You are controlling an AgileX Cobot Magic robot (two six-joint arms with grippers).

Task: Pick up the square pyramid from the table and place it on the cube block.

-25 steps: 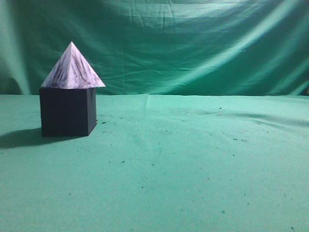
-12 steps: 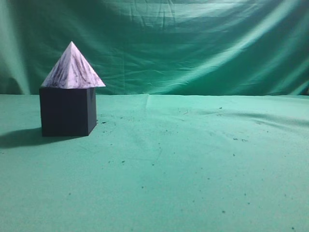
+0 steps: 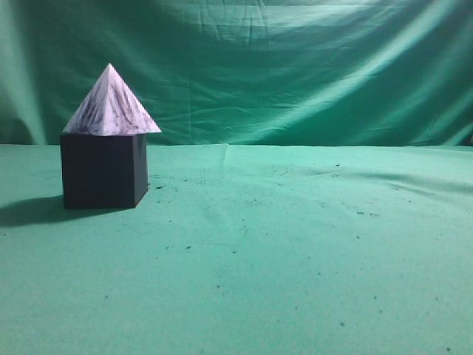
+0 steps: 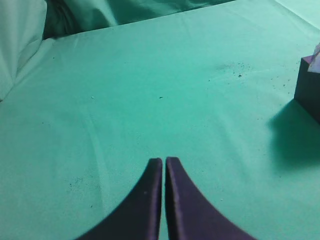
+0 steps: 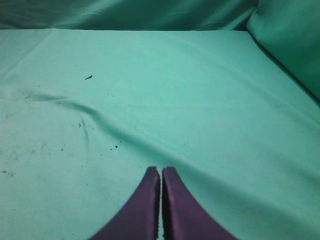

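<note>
Pyramid is sitting upright on top of the cube, near the left edge of the surface, its base covering the cube's top and overhanging a little at the right. Judging by that, the placing looks done. It is looking rigid and probably light, with smooth sloped faces that would be slipping out of a pinch near the tip; the safest hold would be low, across two opposite faces just above the base.

Left hand is hanging over bare cloth with its fingers pressed together and nothing between them, well apart from the cube at the right edge of its view. Right hand is likewise closed and empty over a wrinkled stretch of cloth.

Only the exterior view is showing the full stack. The left wrist view is catching just a cube corner and a pale sliver of pyramid. The right wrist view is showing neither.
</note>
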